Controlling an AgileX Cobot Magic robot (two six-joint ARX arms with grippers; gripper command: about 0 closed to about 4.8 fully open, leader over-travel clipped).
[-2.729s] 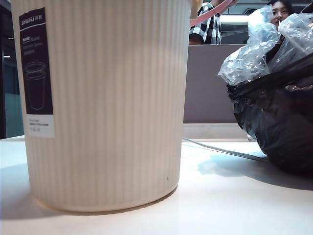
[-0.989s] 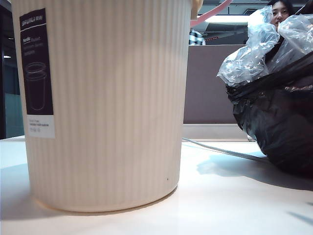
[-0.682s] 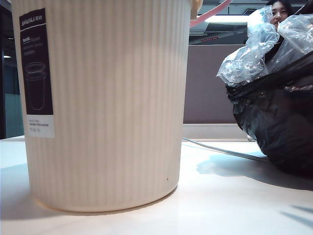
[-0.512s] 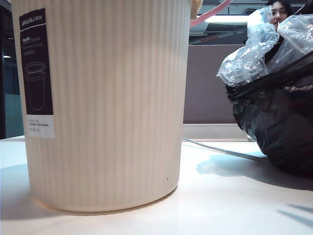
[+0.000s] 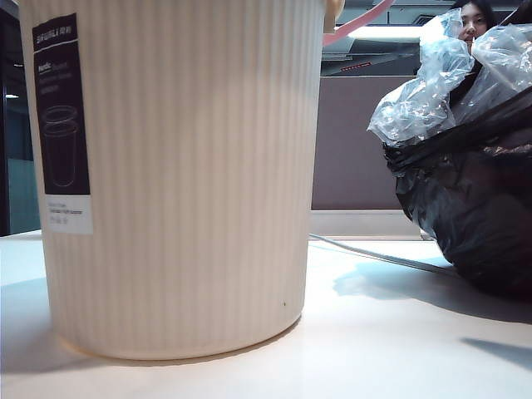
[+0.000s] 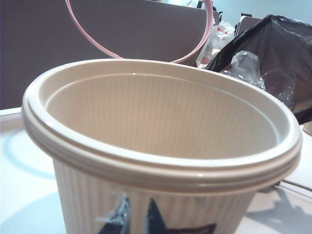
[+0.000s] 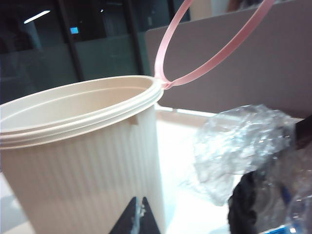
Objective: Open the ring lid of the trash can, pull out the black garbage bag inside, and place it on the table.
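Observation:
The trash can stands on the table at the left, and its inside is bare. The pink ring lid stands tipped up from the can's far rim. The black garbage bag lies on the table to the right of the can, with clear film bunched at its top. My left gripper hangs near the can's outer wall, tips nearly together, a shred of film clinging to one finger. My right gripper is shut and holds nothing, between the can and the bag. Neither gripper shows in the exterior view.
A grey-brown partition panel stands along the table's far edge. A thin grey cable runs across the table behind the can toward the bag. A person looks over the partition.
The can, lid and bag have not moved. A shadow on the table at the lower right has shifted and grown. The person in a checked shirt behind the partition has gone.

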